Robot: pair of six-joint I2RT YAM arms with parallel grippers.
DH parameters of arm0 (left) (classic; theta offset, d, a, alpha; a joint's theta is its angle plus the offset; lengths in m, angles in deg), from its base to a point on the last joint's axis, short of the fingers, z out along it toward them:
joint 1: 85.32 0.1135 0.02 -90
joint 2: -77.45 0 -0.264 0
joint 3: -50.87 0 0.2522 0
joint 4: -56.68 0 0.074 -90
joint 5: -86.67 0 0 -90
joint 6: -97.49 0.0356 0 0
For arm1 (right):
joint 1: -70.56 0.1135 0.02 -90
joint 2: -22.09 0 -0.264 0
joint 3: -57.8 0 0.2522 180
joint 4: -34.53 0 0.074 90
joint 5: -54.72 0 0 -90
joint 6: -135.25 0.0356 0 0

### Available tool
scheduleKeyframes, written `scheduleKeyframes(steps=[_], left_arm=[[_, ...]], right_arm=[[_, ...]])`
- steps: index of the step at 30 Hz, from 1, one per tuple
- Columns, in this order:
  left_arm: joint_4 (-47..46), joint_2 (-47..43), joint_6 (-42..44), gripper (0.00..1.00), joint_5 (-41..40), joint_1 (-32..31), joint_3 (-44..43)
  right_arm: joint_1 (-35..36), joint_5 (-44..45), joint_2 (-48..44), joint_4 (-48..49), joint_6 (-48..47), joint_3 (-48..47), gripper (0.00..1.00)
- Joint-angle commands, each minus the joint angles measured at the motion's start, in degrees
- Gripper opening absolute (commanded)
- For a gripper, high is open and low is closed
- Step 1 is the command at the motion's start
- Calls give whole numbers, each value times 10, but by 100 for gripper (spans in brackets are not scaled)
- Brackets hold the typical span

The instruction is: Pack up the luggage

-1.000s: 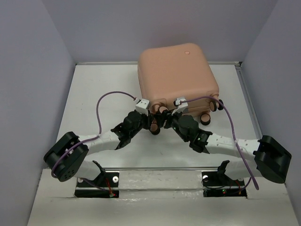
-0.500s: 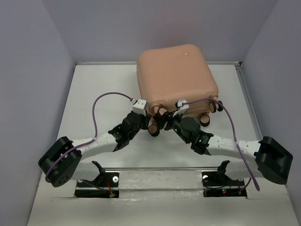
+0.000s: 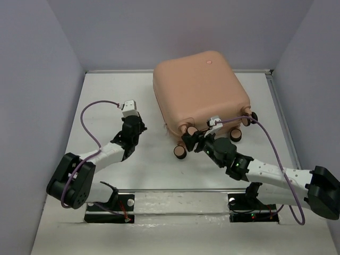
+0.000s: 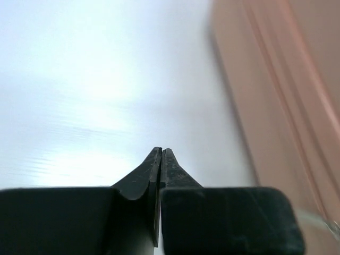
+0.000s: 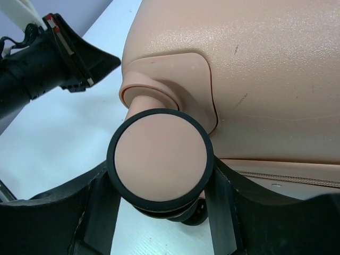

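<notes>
Your right gripper clamps a caster wheel of the luggage at the worktop's far edge — your left gripper is closed, empty.

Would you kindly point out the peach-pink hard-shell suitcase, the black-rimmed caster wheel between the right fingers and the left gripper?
peach-pink hard-shell suitcase (image 3: 199, 87): top view, shell middle.
black-rimmed caster wheel (image 5: 160, 162): right wrist view, pink face.
left gripper (image 4: 161, 151): left wrist view, shut fingertips.
</notes>
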Motion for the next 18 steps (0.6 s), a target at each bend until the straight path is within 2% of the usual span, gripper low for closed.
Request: scheduleKeyframes(steps=[1, 6, 9, 10, 12, 13, 15, 16, 18], left_arm=[[-49, 10, -26, 6, -64, 30, -42], [-48, -38, -63, 6, -45, 29, -14], [-27, -118, -105, 8, 6, 29, 22], [-17, -171, -111, 23, 31, 29, 29], [22, -227, -124, 43, 40, 29, 25], [73, -287, -128, 59, 42, 29, 10], [124, -345, -128, 73, 43, 29, -13], [176, -393, -124, 97, 46, 29, -44], [258, -430, -115, 99, 52, 29, -81]], right_arm=[[15, -20, -23, 8, 9, -6, 7], [26, -41, 11, 28, 9, -18, 7], [42, -55, 39, 34, 3, -46, 7], [57, -58, 62, 34, -2, -57, 7], [76, -59, 91, 29, -10, -84, 7], [100, -59, 124, 24, -19, -119, 7], [120, -55, 158, 15, -32, -158, 7], [128, -51, 192, -17, -38, -204, 7], [154, -6, 215, -59, -41, -252, 45]])
